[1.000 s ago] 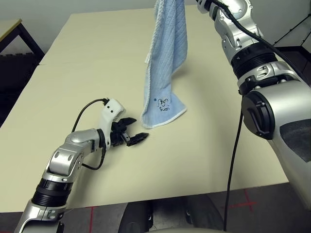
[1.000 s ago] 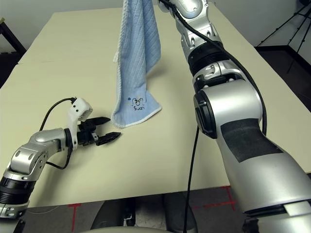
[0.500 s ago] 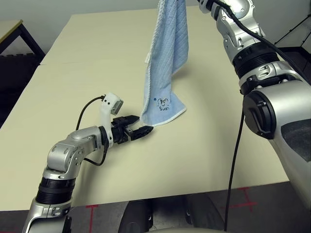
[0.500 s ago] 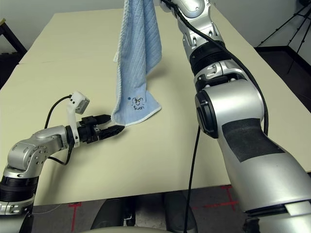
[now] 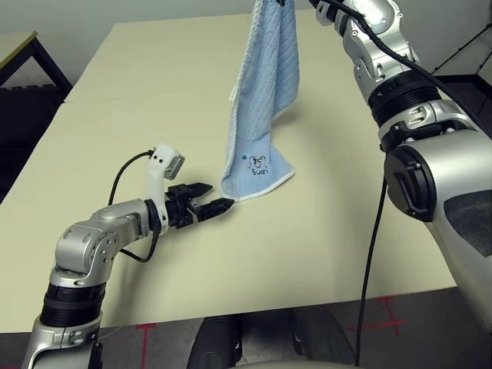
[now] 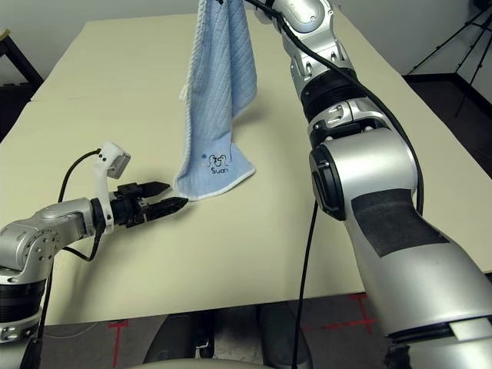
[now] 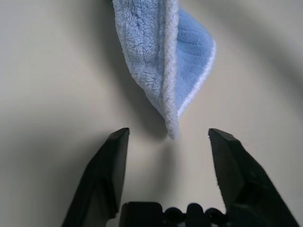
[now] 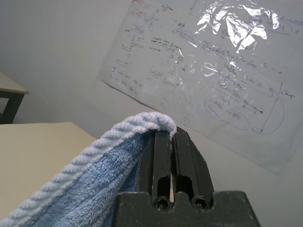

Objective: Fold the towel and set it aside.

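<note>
- Beige table [image 5: 154, 100] carries the towel [image 5: 265, 92], hung from the right gripper [image 8: 171, 142], clamped on its top hem.
- Left gripper [image 7: 169, 137] parted, empty, at 8 o'clock of the bottom corner.
- Step judged: catching that corner; next, advance and close.

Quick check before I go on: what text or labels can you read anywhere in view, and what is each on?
"Suan": dark lettering under a small emblem, near the hanging bottom corner of the towel.
Handwritten notes and diagrams on the sheet on the wall: too small to read.
The towel's white tag: no readable text.
</note>
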